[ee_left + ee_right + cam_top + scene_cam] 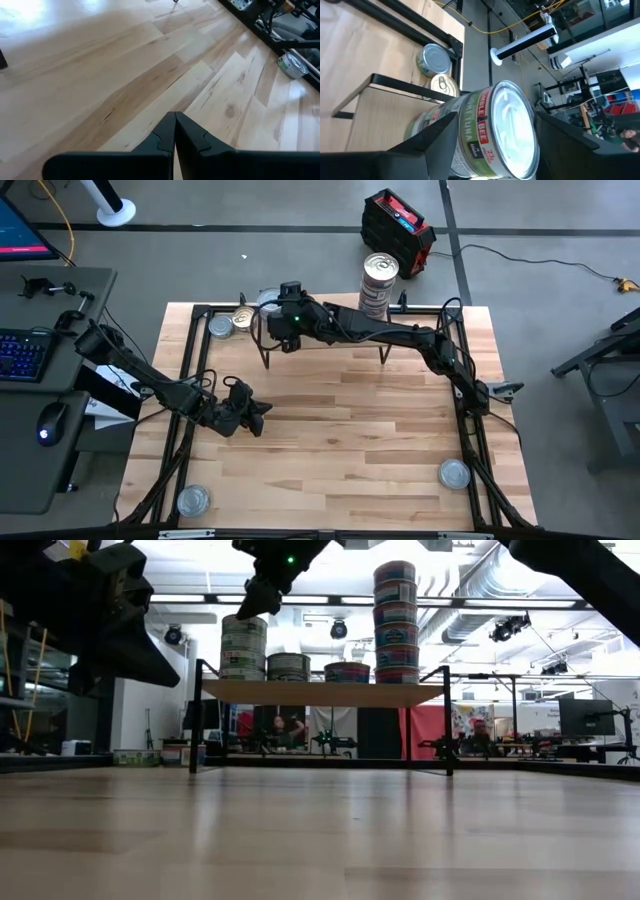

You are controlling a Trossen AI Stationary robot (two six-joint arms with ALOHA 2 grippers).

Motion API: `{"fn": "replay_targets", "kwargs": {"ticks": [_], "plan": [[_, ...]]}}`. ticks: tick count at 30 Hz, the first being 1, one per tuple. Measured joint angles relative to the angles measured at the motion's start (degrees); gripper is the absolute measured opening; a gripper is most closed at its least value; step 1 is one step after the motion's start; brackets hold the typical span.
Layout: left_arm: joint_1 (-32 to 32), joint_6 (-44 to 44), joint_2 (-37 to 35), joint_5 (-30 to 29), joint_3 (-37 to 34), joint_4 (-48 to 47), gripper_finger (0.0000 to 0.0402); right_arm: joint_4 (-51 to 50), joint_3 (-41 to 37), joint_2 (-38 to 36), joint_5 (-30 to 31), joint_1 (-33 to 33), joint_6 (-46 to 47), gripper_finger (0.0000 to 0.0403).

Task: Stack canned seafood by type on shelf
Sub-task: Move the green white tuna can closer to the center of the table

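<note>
We see right claw (485,145) spread around top tin (495,132) of left stack on shelf (320,693); left claw (175,135) pressed together, far.

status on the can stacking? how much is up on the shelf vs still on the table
Done: several stacks stand on the shelf, including a tall stack. In hand: the right gripper, open, straddles the top tin of the shelf's left-end stack. Left: loose tins remain on the table, such as one at the front left and one at the front right. The left gripper is shut, empty.

Left end effector (262,409) closed, low; right end effector (272,308) spread wide, raised
</note>
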Motion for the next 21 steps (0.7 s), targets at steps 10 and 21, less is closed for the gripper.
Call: {"fn": "replay_targets", "kwargs": {"ticks": [10, 21], "plan": [[2.8, 14.4, -7.7, 0.4, 6.2, 3.7, 0.0000, -0.4, 0.0, -2.2, 0.0, 1.2, 4.1, 0.0250], [16.2, 32.2, -22.0, -8.4, 27.5, -29.0, 0.0000, -16.7, 0.0, -12.6, -5.0, 3.9, 25.8, 0.0217]]}}
